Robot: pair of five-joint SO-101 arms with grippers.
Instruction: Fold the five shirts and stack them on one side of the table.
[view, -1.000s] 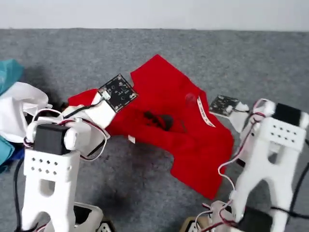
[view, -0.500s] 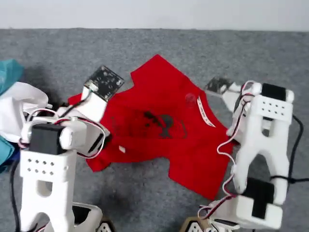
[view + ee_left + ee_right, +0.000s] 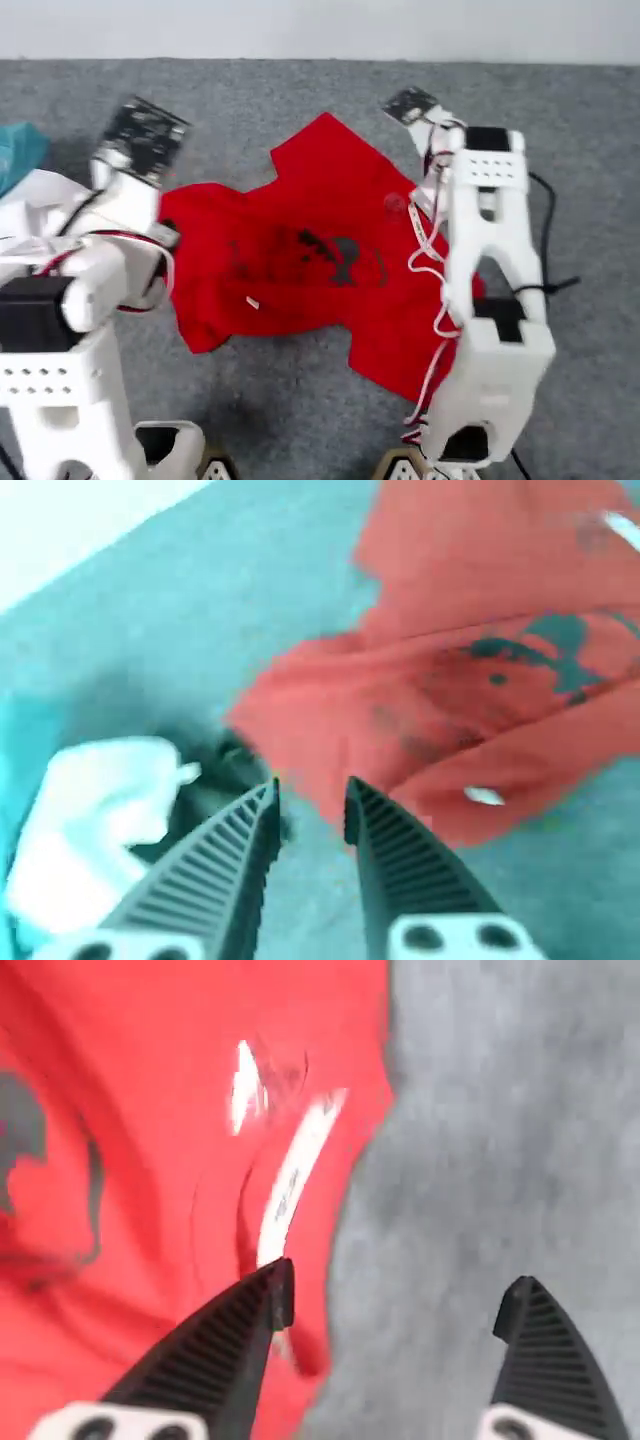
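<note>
- The grey carpeted tabletop point(image 3: 300, 100) carries everything. A white left arm point(image 3: 90, 300) and a white right arm point(image 3: 490, 260) rise from its near edge.
- The crumpled red cotton shirt with a dark chest print point(image 3: 330, 250) lies spread and unfolded in the middle, between the two arms. Its long axis seems to run side to side, with the collar toward the right arm and the hem toward the left. One sleeve points to the far edge and one to the near edge.
- A heap of white and teal garments point(image 3: 25, 200) sits at the left edge, just beside the shirt's hem end.
- The left fingers point(image 3: 372, 830) hover where the hem corner meets that heap. They are only narrowly parted and grasp nothing, and the red cloth lies just ahead of their tips.
- The right fingers point(image 3: 250, 1320) are spread wide and released, straddling the collar edge. One is over red cloth, the other over bare grey.
- Each arm is nearer its own end, so the next grasp probably means hem for the left and collar for the right.
- The white neck label point(image 3: 295, 1175) lies straight ahead of the right finger that is over the cloth. The wrist views give this closeness and the finger gaps, while the high view gives the shirt's whole outline.
- A small white care tag point(image 3: 485, 796) shows on the turned-over near flap.
</note>
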